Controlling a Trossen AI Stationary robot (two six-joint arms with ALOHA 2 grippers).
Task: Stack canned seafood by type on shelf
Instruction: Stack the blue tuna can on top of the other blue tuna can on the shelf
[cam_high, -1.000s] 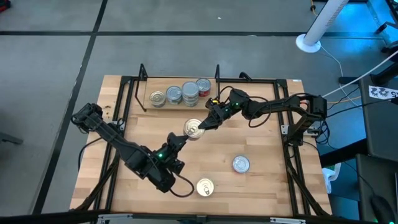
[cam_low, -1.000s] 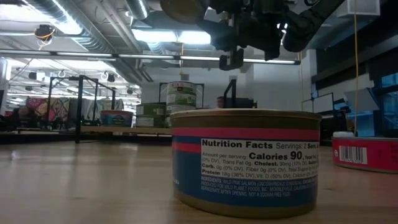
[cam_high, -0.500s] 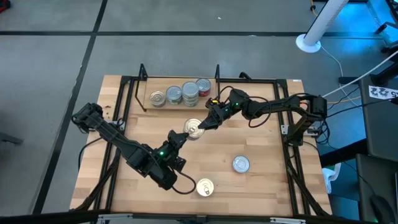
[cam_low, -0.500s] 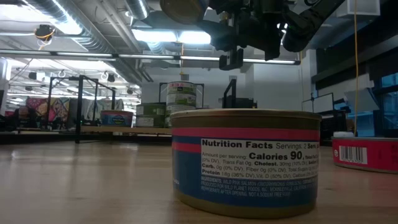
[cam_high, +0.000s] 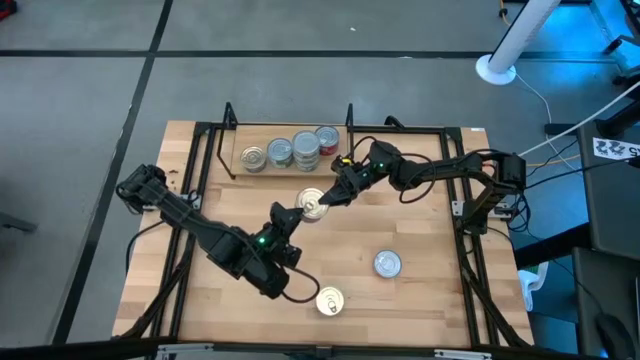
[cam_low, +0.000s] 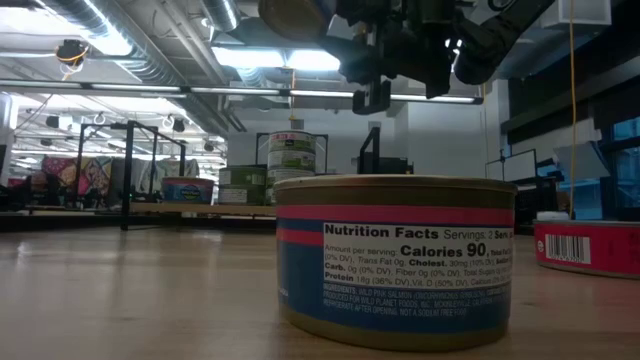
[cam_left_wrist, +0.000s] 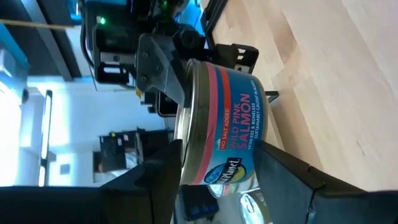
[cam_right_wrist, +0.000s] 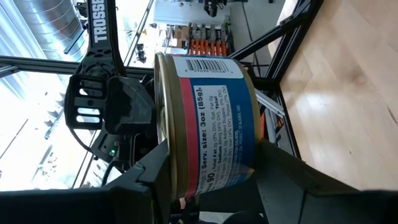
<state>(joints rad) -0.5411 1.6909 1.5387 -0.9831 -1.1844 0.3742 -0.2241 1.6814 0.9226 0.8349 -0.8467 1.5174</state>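
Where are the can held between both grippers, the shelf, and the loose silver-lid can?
Held can (cam_high: 312, 206), high view, its gold lid.
Shelf (cam_high: 236, 151), high view, bare board left of the cans.
Silver-lid can (cam_high: 387, 263), high view, lid centre.

— How are the arms placed?
— Both are stretched toward the table's middle; the left gripper (cam_high: 292, 211) and the right gripper (cam_high: 330, 200) are met there from opposite sides.
— And the fingers?
— Each pair is closed on the one raised tin (cam_high: 312, 206).

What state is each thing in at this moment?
held can: raised off the table, gripped by the right gripper.
left gripper: at the same can.
shelf cans: upright, some stacked.
loose cans: two, upright on the table.
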